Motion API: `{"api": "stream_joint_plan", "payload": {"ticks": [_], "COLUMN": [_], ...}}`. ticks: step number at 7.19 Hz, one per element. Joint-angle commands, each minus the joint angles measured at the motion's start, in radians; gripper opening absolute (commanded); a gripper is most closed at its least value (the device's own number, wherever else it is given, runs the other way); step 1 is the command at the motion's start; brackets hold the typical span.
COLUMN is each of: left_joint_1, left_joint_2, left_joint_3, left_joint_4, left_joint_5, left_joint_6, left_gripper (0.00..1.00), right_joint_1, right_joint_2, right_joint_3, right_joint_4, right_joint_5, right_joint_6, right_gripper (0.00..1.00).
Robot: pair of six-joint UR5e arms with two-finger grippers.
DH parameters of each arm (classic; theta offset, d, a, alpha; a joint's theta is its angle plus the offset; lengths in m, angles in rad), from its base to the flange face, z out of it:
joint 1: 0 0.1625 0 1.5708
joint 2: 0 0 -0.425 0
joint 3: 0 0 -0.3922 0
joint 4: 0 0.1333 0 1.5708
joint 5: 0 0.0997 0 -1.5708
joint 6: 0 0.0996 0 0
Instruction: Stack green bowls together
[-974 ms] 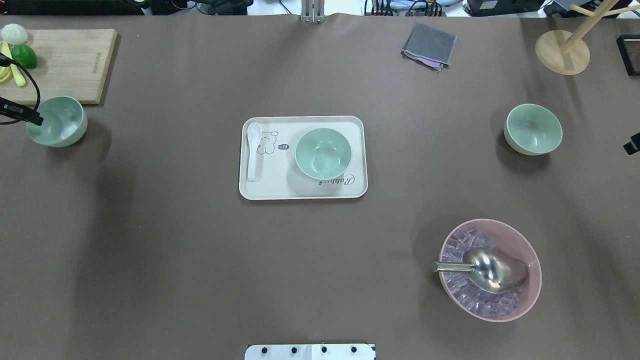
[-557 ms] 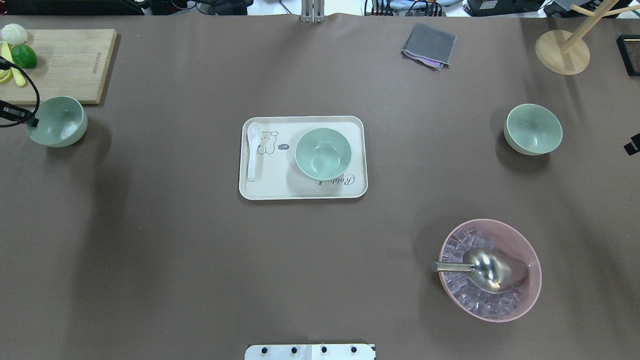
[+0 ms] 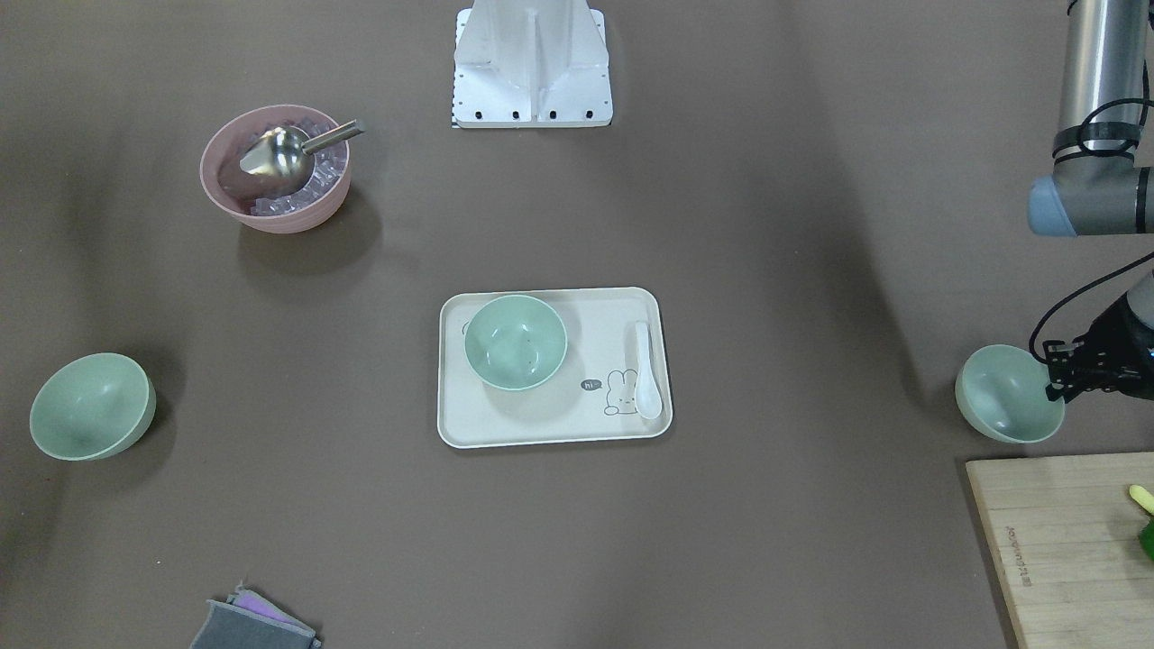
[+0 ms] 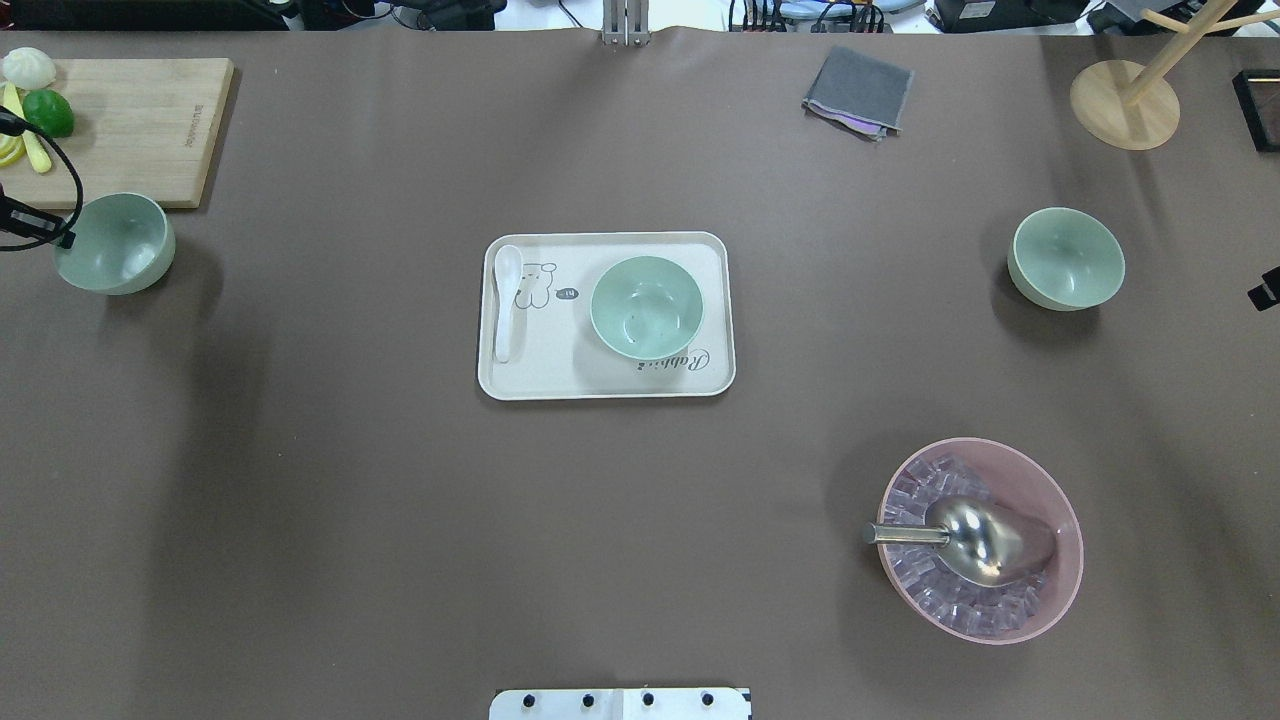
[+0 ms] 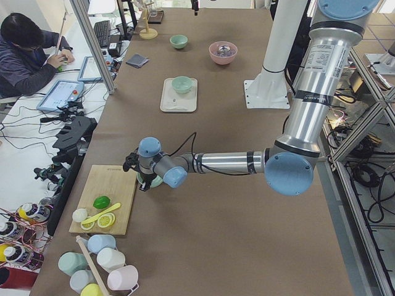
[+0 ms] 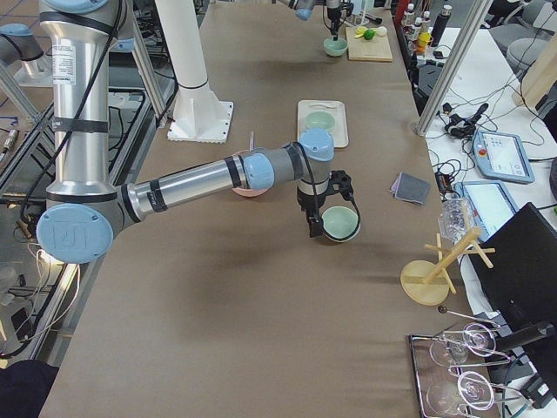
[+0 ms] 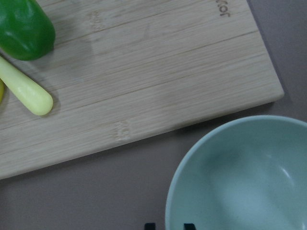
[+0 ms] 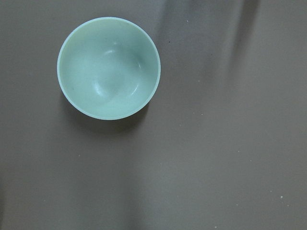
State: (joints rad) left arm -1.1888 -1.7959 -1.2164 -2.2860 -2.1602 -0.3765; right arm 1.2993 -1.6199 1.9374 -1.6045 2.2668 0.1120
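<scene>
Three pale mint-green bowls stand apart. The left green bowl sits by the cutting board and also shows in the left wrist view. The middle green bowl stands on the cream tray. The right green bowl stands on bare table. My left gripper is shut on the left bowl's outer rim; its fingertips straddle that rim. My right gripper hangs high beside the right bowl; it is open.
A wooden cutting board with a green pepper lies just behind the left bowl. A white spoon lies on the tray. A pink bowl holds ice and a metal scoop. Also here: a grey cloth and a wooden stand.
My left gripper has closed at the left bowl's rim. The bowl has barely shifted. The right arm and the other bowls have not moved.
</scene>
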Motion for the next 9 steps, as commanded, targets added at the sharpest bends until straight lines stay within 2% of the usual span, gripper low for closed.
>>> {"api": "stream_joint_plan", "payload": {"ticks": [1, 2, 3, 4, 6, 8, 9], "left_joint_1": [-0.002, -0.002, -0.002, -0.003, 0.017, 0.180, 0.284], "left_joint_2": [-0.003, -0.003, -0.002, 0.006, 0.009, 0.000, -0.060], "left_joint_3": [-0.012, -0.053, -0.095, -0.170, -0.302, -0.446, -0.519], "left_joint_4": [-0.001, 0.014, 0.023, 0.025, 0.029, 0.043, 0.133], "left_joint_5": [-0.004, -0.039, -0.129, -0.180, -0.178, -0.109, -0.033], "left_joint_6": [-0.007, -0.013, -0.036, -0.164, -0.382, -0.639, -0.753], "left_gripper": [0.00, 0.00, 0.00, 0.00, 0.00, 0.00, 0.00], "right_joint_1": [0.000, 0.000, 0.000, 0.000, -0.002, -0.009, -0.012], "right_joint_2": [0.000, -0.002, -0.002, -0.003, -0.008, -0.009, -0.009], "right_joint_3": [0.000, -0.002, 0.000, -0.002, -0.002, 0.000, 0.000], "right_joint_4": [0.000, 0.000, 0.000, 0.002, 0.002, 0.002, 0.002], "right_joint_5": [0.000, 0.000, 0.000, -0.001, -0.003, -0.001, 0.000], "right_joint_6": [0.000, 0.000, -0.002, -0.002, -0.003, -0.011, -0.012], "right_gripper": [1.00, 1.00, 1.00, 1.00, 1.00, 1.00, 1.00]}}
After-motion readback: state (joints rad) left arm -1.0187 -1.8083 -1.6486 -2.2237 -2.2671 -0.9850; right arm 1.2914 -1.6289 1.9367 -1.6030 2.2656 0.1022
